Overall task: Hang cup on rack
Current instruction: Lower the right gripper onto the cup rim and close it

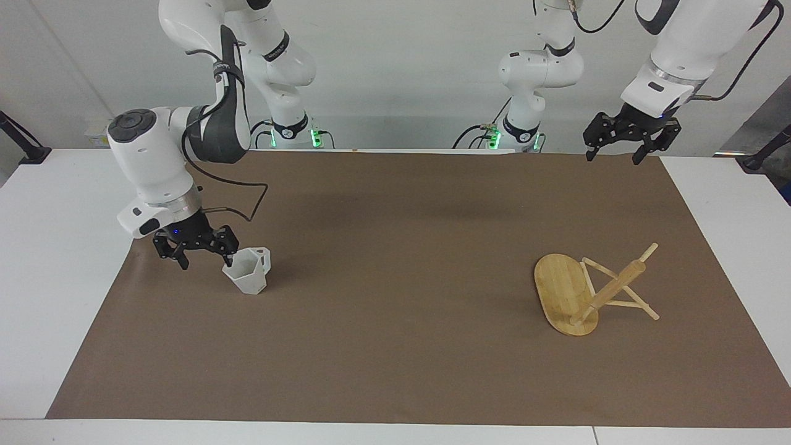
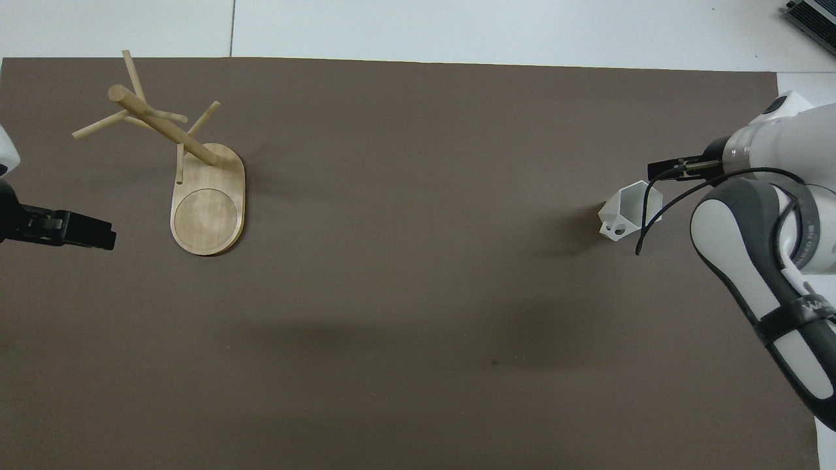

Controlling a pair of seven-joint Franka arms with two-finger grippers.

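Observation:
The white faceted cup [image 1: 248,277] [image 2: 628,210] stands upright on the brown mat, toward the right arm's end, with its handle on the side nearer to the robots. My right gripper [image 1: 206,264] is open near the cup. One fingertip shows against the cup's rim and the other hangs outside it; I cannot tell whether they touch or are still above it. The bamboo rack [image 1: 584,290] [image 2: 196,176] stands on its oval base toward the left arm's end, its pegs bare. My left gripper [image 1: 612,158] waits open in the air over the mat's end near the rack.
The brown mat [image 1: 395,346] covers most of the white table [image 1: 55,296]. The right arm's elbow and cable [image 2: 744,235] hang over the mat's end beside the cup. Nothing else lies on the mat between the cup and the rack.

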